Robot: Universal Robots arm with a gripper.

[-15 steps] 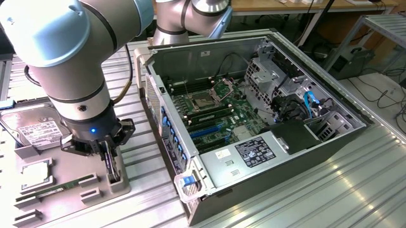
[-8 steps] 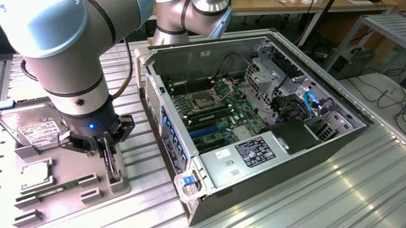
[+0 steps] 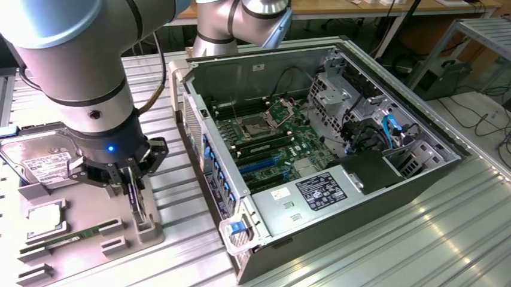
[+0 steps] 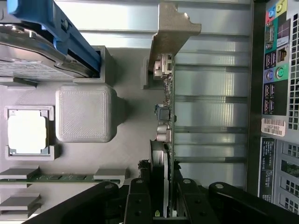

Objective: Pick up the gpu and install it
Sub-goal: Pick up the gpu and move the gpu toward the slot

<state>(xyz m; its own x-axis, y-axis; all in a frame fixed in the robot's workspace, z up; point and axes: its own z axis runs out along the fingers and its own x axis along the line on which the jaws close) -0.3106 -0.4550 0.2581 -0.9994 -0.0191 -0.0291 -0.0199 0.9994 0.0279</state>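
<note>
The black two-fingered gripper (image 3: 133,197) on the single arm is directly above the grey moulded parts tray (image 3: 80,257), at its edge nearest the case. The gpu (image 3: 140,210), a thin green circuit-board card with a black round fan and a long silver metal bracket (image 4: 173,28) at one end, stands on edge in a grey slotted holder on that tray. In the wrist view the gripper (image 4: 164,205) straddles the gpu (image 4: 169,107) seen edge-on. The fingers are drawn in against both its faces, one on the fan side and one on the bare board side, pinching the card at the end away from the bracket. The card's long axis runs straight out from the gripper to the bracket. It lies along the tray and roughly parallel to the rear port panel (image 4: 275,70) of the open black and silver computer case (image 3: 319,149). The card's lower edge appears seated in the holder, so I judge it gripped but not raised. The case lies on its side just beside the tray, toward the exterior view's right of the gripper, with the green motherboard (image 3: 264,137) exposed.
</note>
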